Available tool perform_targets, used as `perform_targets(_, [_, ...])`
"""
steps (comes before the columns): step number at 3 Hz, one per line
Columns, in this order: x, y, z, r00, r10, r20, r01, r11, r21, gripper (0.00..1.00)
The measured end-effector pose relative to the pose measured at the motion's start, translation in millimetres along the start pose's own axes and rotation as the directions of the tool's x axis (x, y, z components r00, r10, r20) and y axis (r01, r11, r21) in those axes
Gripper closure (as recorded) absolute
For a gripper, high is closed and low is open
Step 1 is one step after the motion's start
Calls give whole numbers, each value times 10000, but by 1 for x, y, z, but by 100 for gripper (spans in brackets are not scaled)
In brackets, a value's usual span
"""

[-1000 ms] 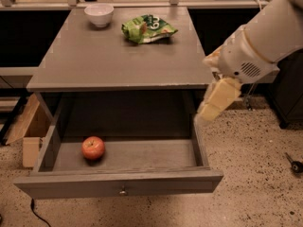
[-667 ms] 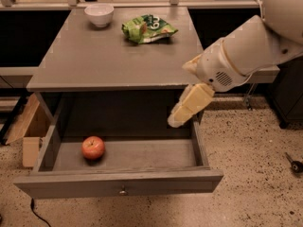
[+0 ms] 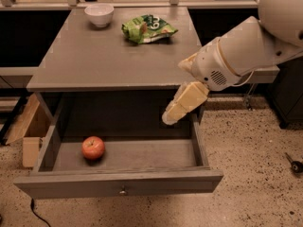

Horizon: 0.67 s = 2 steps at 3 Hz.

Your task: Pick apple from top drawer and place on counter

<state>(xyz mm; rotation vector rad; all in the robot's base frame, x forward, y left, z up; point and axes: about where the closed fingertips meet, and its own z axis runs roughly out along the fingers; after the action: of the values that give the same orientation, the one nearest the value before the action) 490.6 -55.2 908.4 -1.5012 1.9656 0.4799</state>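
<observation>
The red apple (image 3: 93, 147) lies on the floor of the open top drawer (image 3: 118, 183), towards its left side. The drawer is pulled out, with a small metal knob on its front panel. The counter (image 3: 104, 56) is the grey top of the cabinet above it. My gripper (image 3: 171, 116) hangs from the white arm at the right, over the drawer's right rear part, just below the counter's front edge. It is well to the right of the apple and above it, holding nothing that I can see.
A white bowl (image 3: 99, 14) stands at the counter's back left. A green snack bag (image 3: 147, 28) lies at the back middle. A wooden box (image 3: 29, 131) sits on the floor left of the drawer. Speckled floor lies to the right.
The arm and gripper have moved left and slightly down, from beside the cabinet's right edge to over the drawer's right part. The apple has not moved.
</observation>
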Motion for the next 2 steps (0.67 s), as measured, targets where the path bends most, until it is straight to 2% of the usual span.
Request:
perform_targets(1, [9,8,25,9996,292,30,-291,9989,-365,0])
perform_targets(2, [25,23,80,9957,927,-9,-924,9915,-921,0])
